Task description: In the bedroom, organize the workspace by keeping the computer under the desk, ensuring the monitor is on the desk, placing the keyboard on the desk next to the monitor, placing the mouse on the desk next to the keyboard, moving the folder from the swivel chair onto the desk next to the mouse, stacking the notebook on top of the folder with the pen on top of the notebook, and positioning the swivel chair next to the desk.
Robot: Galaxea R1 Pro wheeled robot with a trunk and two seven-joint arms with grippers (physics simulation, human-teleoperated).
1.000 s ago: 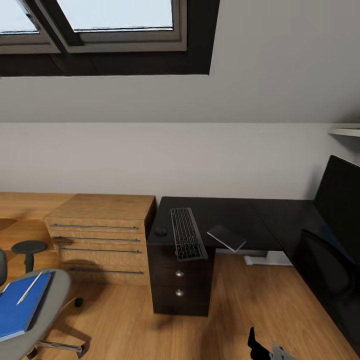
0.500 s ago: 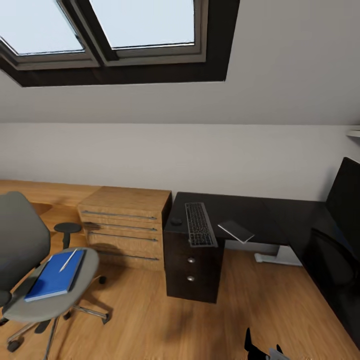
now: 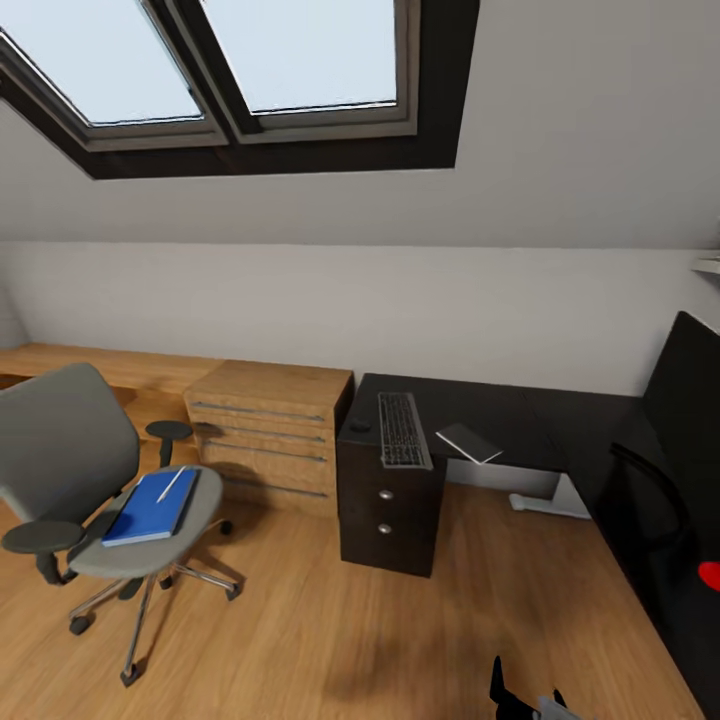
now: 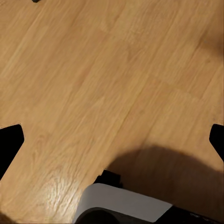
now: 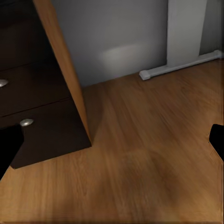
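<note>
Nearest the robot, the right gripper [image 3: 525, 697] shows as a dark shape low over the wood floor [image 3: 330, 640]; in the right wrist view its two fingertips [image 5: 9, 149] sit at opposite edges with bare floor between them — spread apart, grasping nothing. The left gripper [image 4: 112, 142] reads the same way in the left wrist view: fingertips wide apart over floor, released.

All positions below refer to the desk [image 3: 500, 420], the black-topped L-shaped unit with a dark drawer unit [image 3: 388, 505] at its near end.

- The swivel chair [image 3: 90, 480] stands well apart from the desk, in front of the light-wood cabinet [image 3: 270, 430].
- The folder [image 3: 152, 506], bright blue, lies flat on the chair seat; the pen [image 3: 172, 484] lies on the folder.
- The keyboard [image 3: 402, 429] lies on the desk above the drawer unit.
- The mouse [image 3: 359, 426] sits just beside the keyboard, on its cabinet side.
- The notebook [image 3: 469, 443] lies near the keyboard — overhanging the desk's front edge.
- The monitor [image 3: 685, 400] stands on the desk's far wing.

No legible writing or labels.
</note>
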